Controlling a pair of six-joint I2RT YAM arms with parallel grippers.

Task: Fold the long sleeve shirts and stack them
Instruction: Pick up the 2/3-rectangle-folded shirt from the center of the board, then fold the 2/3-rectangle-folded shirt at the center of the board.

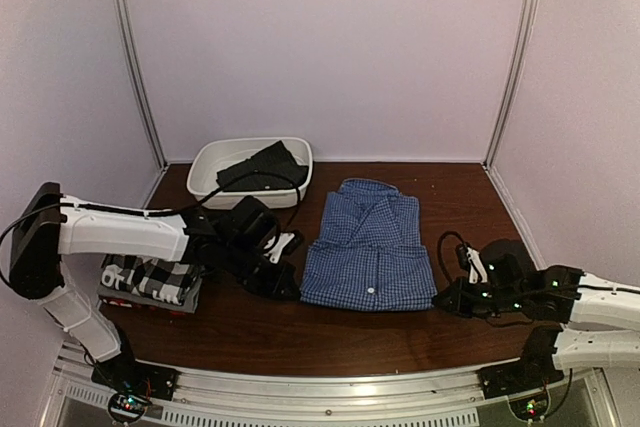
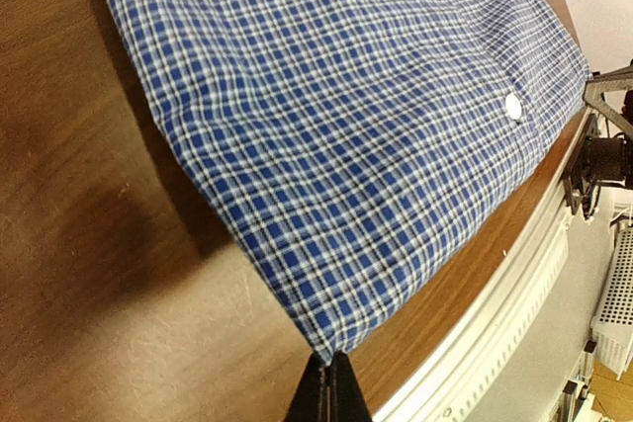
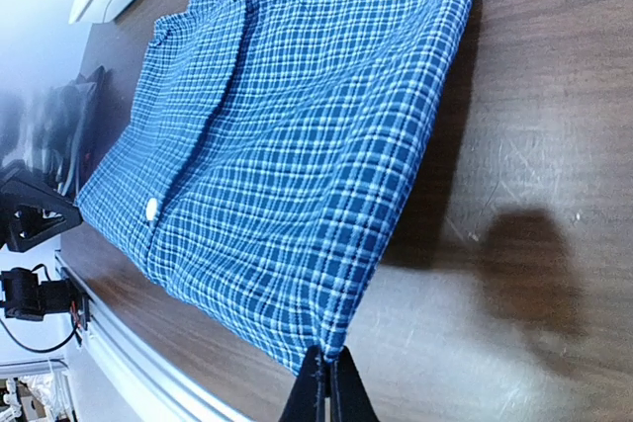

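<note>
Left gripper is pinched shut on the near left corner of the blue checked shirt; the right gripper is pinched shut on the near right corner. That shirt lies in the middle of the table with its near end lifted, collar at the far end. I think both corners should rise together, same height, so the fold comes out straight. Both arms reach low and inward, close above the wood.
</note>
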